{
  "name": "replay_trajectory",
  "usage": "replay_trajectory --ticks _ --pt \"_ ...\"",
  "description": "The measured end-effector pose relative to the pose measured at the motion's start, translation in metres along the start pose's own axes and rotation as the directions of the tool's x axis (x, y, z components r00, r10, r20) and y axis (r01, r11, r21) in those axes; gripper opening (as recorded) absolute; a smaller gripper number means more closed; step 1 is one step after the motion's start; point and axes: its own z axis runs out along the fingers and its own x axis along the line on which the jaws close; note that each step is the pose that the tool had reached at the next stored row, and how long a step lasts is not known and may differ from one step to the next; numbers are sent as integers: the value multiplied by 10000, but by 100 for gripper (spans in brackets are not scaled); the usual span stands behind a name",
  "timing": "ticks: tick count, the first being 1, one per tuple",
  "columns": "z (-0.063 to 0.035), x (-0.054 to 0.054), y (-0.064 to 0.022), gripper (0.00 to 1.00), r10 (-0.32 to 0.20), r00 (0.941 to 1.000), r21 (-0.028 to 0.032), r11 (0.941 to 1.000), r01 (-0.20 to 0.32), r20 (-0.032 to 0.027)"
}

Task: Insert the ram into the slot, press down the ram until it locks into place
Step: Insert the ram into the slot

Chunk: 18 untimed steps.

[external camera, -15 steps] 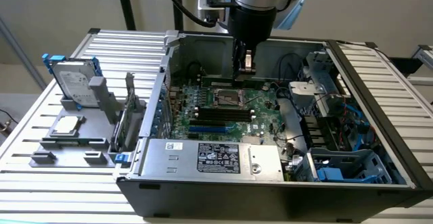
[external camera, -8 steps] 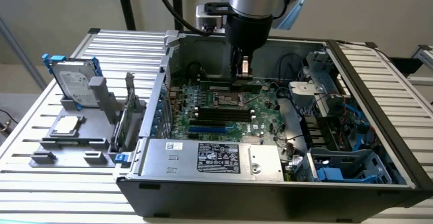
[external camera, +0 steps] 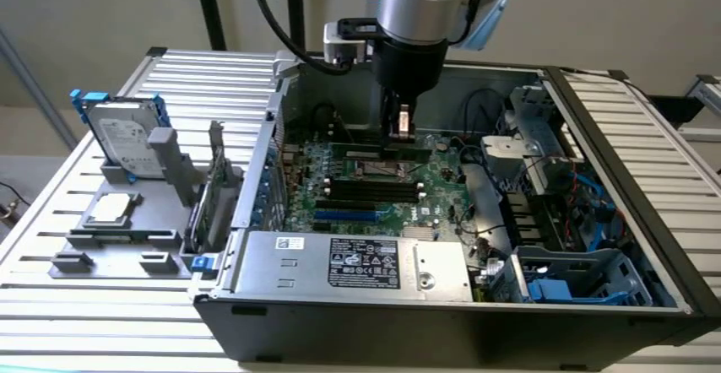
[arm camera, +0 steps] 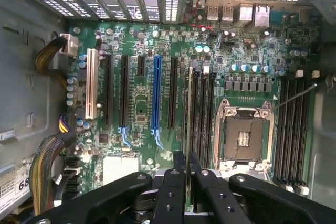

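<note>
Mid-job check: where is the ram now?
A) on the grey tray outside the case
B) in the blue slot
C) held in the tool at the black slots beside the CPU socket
C: the wrist view shows the ram as a thin edge clamped in the tool, lined up along the black slots next to the CPU socket.

Plain beige wall (external camera: 101, 10), ribbed metal table (external camera: 113, 331), black upright posts (external camera: 209, 6)
</note>
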Motion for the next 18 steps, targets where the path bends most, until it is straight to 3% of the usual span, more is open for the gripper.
replay_trajectory --ticks 18 --pt "327 0 -10 14 1 10000 0 10000 -1 1"
